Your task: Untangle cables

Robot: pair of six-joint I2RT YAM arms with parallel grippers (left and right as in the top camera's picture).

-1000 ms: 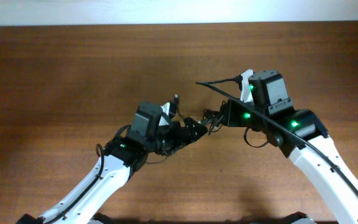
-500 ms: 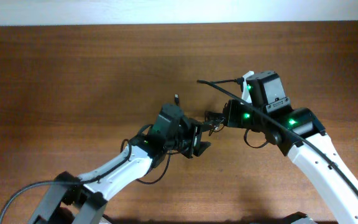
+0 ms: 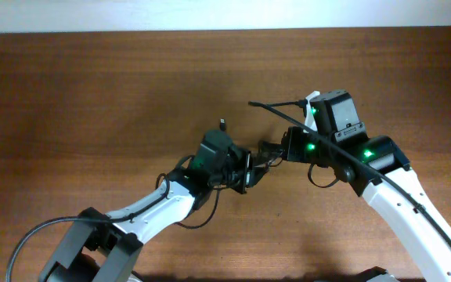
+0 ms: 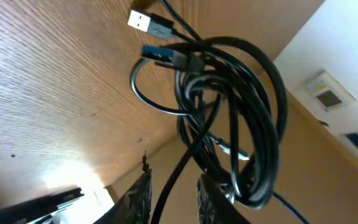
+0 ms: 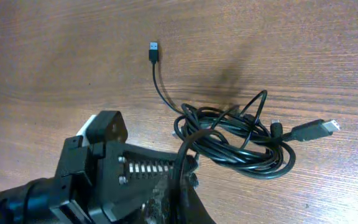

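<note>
Two thin black cables (image 5: 241,143) hang bunched in one tangled coil above the brown wood counter (image 3: 92,94), mid-counter, between both claws. Glossy cords in several overlapping loops; I can't separate one cord from the other. The coil's long axis runs left-right in the right wrist view, dipping slightly to the right. One tail exits the coil's left end and runs up-frame to a lone plug (image 5: 154,50), tip pointing away from the coil. A silver-tipped plug (image 5: 327,126) sticks out at the right end, pointing right. Plug markings are too small to read. Left claw (image 4: 174,200): fingers (image 4: 140,198) slightly parted, one strand passing through the gap, not visibly pinched, coil just beyond the tips. Right claw (image 3: 268,148): tip at the coil's edge, a loop arcs into it in its wrist view, fingers shut.
</note>
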